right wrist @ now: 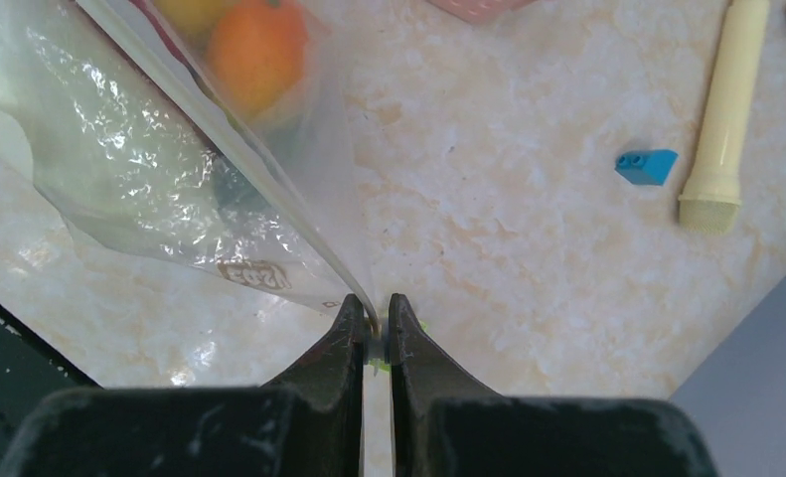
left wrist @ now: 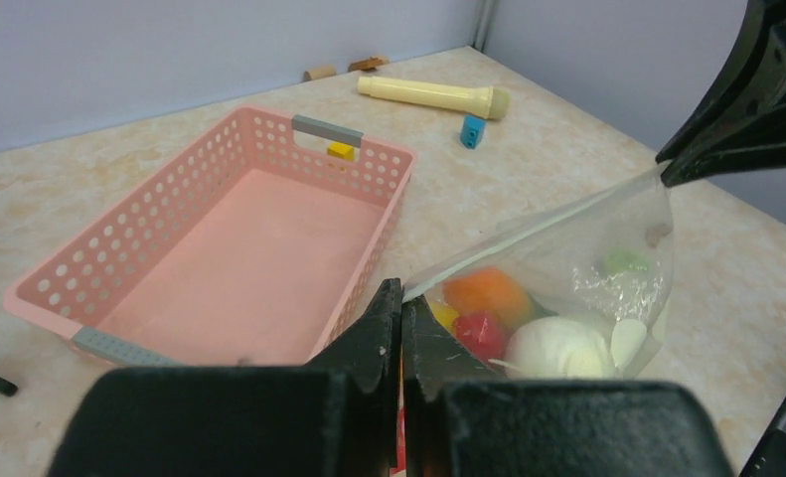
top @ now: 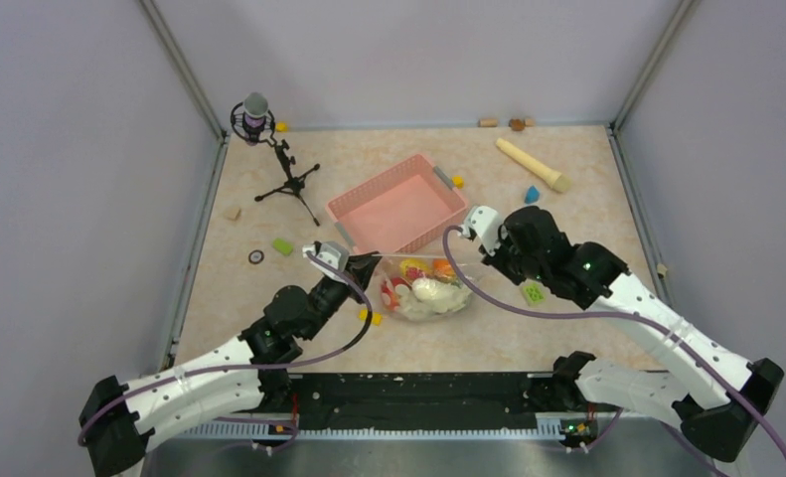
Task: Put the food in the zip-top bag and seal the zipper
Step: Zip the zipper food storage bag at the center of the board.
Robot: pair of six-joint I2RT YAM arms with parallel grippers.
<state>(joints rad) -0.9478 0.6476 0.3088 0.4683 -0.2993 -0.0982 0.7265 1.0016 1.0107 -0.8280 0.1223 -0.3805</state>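
Clear crinkled plastic is stretched between my two hands: the zip-top bag is held up over the worktop just in front of the pink basket, belly sagging toward my bases with the food inside it, orange, red, yellow and white pieces showing through the film. My left hand is pinched right down on the bag's left mouth corner, jaws all but meeting on the film. My right hand is closed just as tightly on the opposite corner. The zipper runs taut in a straight line from one pinch to the other, so its long axis lies left to right across me and each hand sits at one end, neither nearer than the other. I cannot tell whether the strip is pressed shut along its length. I judge that sealing means running one pinch along that line toward the other hand.
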